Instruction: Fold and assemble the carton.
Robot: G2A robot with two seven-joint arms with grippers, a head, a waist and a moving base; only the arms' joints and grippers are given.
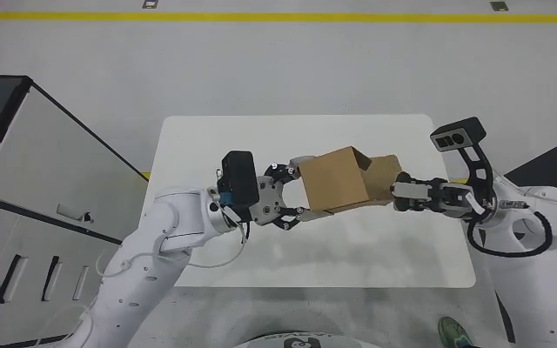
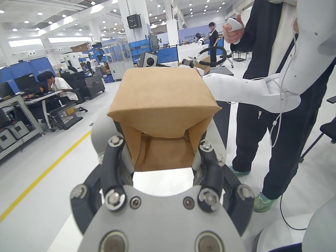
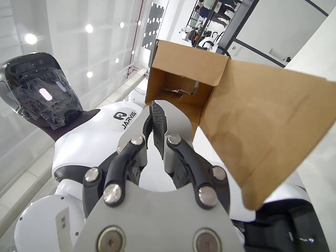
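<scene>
step in hand: carton [image 1: 339, 178] is erected as a tube and held horiz. by the left arm over the middle of the table [image 1: 218, 148]. cannot tell whether it rests on the top or is lifted.

left gripper [image 1: 298, 189] straddles the left end, fingers [image 2: 207, 153] pressed on opposite outer walls. end flaps there sit partly tucked inward. right gripper [image 3: 155, 106] is at the right end, fingers brought together, with nothing between them. right end is open, w/ one large flap [image 3: 262, 121] standing out unfolded.

next move, est.: fold that flap across the opening. left grip serves as a firm anchor; right fingers move behind the flap.

clearance: carton is well inside all table edges, w/ bare top on far and near sides. cabinet [image 1: 52, 174] stands left of the table, well apart.
</scene>
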